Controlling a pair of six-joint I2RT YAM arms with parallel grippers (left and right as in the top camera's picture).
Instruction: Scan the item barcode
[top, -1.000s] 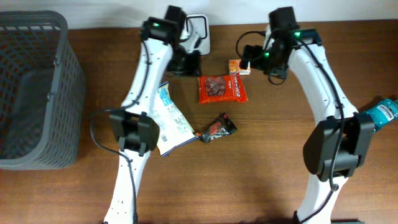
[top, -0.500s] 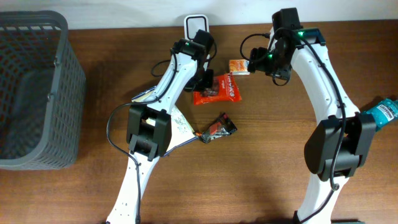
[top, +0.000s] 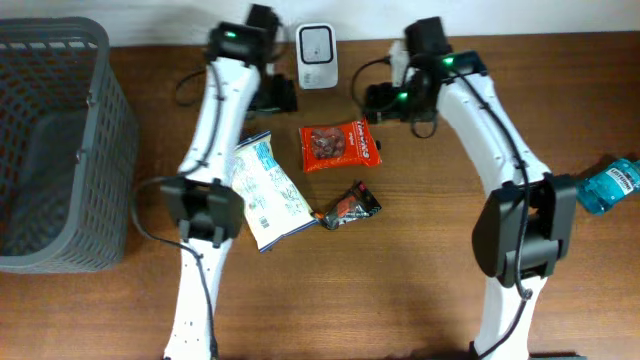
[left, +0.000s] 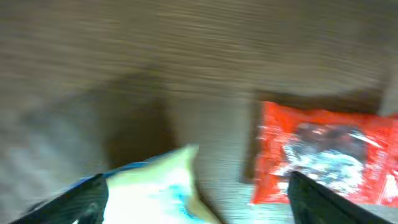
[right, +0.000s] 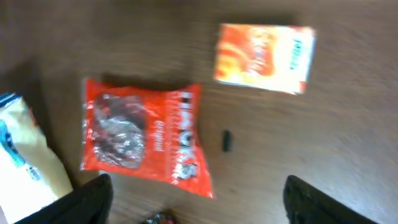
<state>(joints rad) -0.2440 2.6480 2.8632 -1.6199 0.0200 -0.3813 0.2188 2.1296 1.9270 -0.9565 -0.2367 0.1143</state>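
A red snack packet (top: 340, 146) lies flat on the wooden table, below a white scanner (top: 316, 43) that stands at the back edge. My left gripper (top: 281, 96) hovers left of the scanner. Its blurred wrist view shows the gripper (left: 199, 208) open and holding nothing, with the red packet (left: 323, 155) ahead on the right and a white-and-blue bag (left: 155, 186) below. My right gripper (top: 378, 97) is open above the table. In its wrist view the gripper (right: 199, 208) holds nothing; the red packet (right: 143, 137) and an orange box (right: 264, 48) lie ahead of it.
A white-and-blue bag (top: 268, 190) and a small black packet (top: 348, 207) lie near the table's middle. A grey mesh basket (top: 100, 120) fills the left side. A blue bottle (top: 610, 185) lies at the right edge.
My left gripper was over the red packet half a second ago; it has opened and swung back left. The packet now lies flat. My right arm moved left.
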